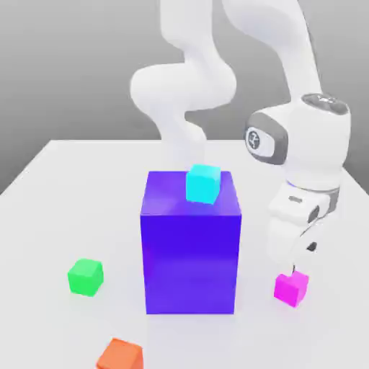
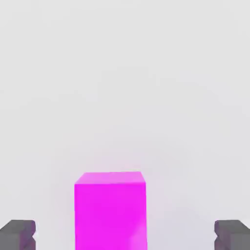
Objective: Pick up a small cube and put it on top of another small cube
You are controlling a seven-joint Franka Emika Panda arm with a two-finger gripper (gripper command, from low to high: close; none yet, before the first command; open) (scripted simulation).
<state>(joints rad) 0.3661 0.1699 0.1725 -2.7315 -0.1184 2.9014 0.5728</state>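
The small magenta-pink cube (image 1: pixel 292 287) rests on the white table at the exterior view's right, beside the big purple-blue block (image 1: pixel 191 241). My gripper (image 1: pixel 295 269) hangs straight over it, just above its top. In the hand view the magenta cube (image 2: pixel 110 210) lies between my two dark fingertips (image 2: pixel 18 234), which stand wide apart and clear of its sides: the gripper (image 2: pixel 125 235) is open. The small bright green cube (image 1: pixel 86 277) sits on the table at the exterior view's left, on the other side of the big block.
A small cyan cube (image 1: pixel 203 183) sits on top of the big purple-blue block. A small orange cube (image 1: pixel 120 354) lies near the table's front edge. The tall block stands between the magenta and green cubes.
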